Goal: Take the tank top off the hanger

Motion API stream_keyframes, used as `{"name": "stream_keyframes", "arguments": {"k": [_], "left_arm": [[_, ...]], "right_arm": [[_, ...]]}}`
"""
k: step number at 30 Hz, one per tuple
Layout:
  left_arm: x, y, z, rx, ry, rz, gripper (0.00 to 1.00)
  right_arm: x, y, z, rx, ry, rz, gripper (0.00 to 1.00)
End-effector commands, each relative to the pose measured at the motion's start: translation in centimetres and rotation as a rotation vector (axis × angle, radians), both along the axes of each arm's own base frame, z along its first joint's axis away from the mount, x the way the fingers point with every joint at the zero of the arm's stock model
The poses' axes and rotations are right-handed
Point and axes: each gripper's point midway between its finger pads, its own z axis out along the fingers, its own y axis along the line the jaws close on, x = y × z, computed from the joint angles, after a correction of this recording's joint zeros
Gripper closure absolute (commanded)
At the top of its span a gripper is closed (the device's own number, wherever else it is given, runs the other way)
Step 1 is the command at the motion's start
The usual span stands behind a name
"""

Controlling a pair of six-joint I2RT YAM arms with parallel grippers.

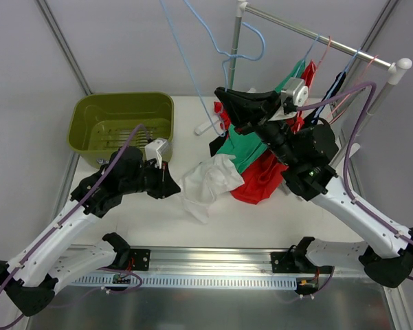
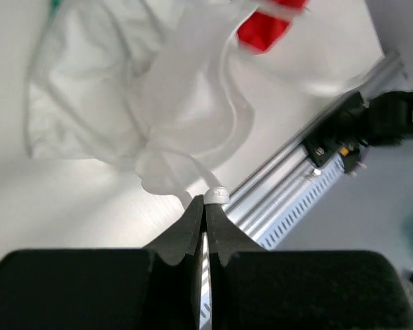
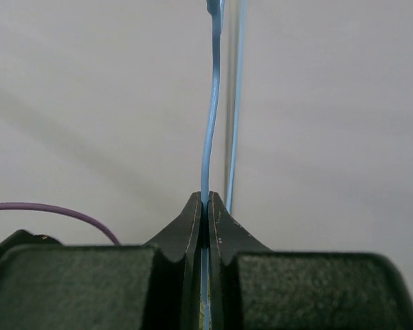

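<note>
Currently the white tank top point(image 1: 206, 182) lies crumpled on the surface point(image 1: 151, 220), off the hanger, just beside a heap of green point(image 1: 244, 148) and red point(image 1: 261, 182) garments that trails down from the clothes rail point(image 1: 309, 34). The left claw point(image 1: 175, 184) sits low at the tank top's left edge; in its wrist view the jaws are pressed together and a tapering strip of the white fabric point(image 2: 124, 103) runs right into the fingertips point(image 2: 216, 199), so the claw point(image 2: 205, 199) is closed on an edge of the garment. The right claw point(image 1: 220, 93) is raised above the clothes, near the rail's upright, and is closed on the thin wire of the light blue hanger point(image 1: 192, 75), which hangs bare. From the right wrist, that wire point(image 3: 213, 103) rises straight out from between the shut fingers point(image 3: 206, 201). An olive-green basket point(image 1: 89, 130) stands at the far left of the surface.
</note>
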Motion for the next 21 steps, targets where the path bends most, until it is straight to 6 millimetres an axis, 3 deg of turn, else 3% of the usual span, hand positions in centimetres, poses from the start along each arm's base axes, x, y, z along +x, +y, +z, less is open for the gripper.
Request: {"name": "stream_keyframes", "arguments": {"k": [1,7,8,9,10,13,14,15,16,17,18,19,21], "left_arm": [[2.3,3.2,-1.5,0.116,-0.032,0.222,1.0],[2.8,4.3,-2.0,0.156,-0.03,0.289,1.0],[3.0,4.6,-2.0,0.167,-0.037,0.304,1.0],[3.1,4.7,-2.0,0.173,-0.039,0.308,0.97],[3.1,4.7,-2.0,0.175,-0.039,0.306,0.95],[3.2,4.5,-1.9,0.18,-0.036,0.298,0.88],[3.3,4.5,-1.6,0.177,-0.042,0.295,0.79],[3.3,4.4,-1.4,0.176,-0.044,0.291,0.67],[3.3,4.4,-1.2,0.175,-0.05,0.29,0.5],[3.4,4.4,-0.6,0.169,-0.061,0.291,0.17],[3.4,4.5,-0.3,0.166,-0.071,0.292,0.01],[3.5,4.7,0.0,0.169,-0.078,0.296,0.01],[3.7,4.8,0.9,0.171,-0.097,0.304,0.01]], "right_arm": [[1.0,-4.5,2.6,0.096,-0.062,-0.265,1.0],[3.2,-7.2,-1.2,0.059,0.198,-0.419,1.0],[3.8,-6.9,-4.3,-0.072,0.29,-0.449,1.0],[3.9,-8.2,-4.1,-0.077,0.343,-0.495,1.0],[4.2,-8.6,-6.9,-0.157,0.436,-0.534,1.0],[4.7,-11.6,-9.3,-0.157,0.563,-0.683,1.0],[4.6,-12.4,-10.9,-0.171,0.625,-0.718,1.0],[4.7,-13.5,-11.2,-0.164,0.654,-0.771,1.0],[4.7,-14.1,-12.2,-0.201,0.679,-0.804,1.0],[4.9,-14.1,-12.6,-0.185,0.716,-0.815,1.0],[5.0,-14.4,-12.7,-0.189,0.728,-0.83,1.0],[5.2,-15.0,-12.5,-0.191,0.738,-0.847,1.0],[6.3,-14.1,-13.0,-0.209,0.776,-0.825,1.0]]}}
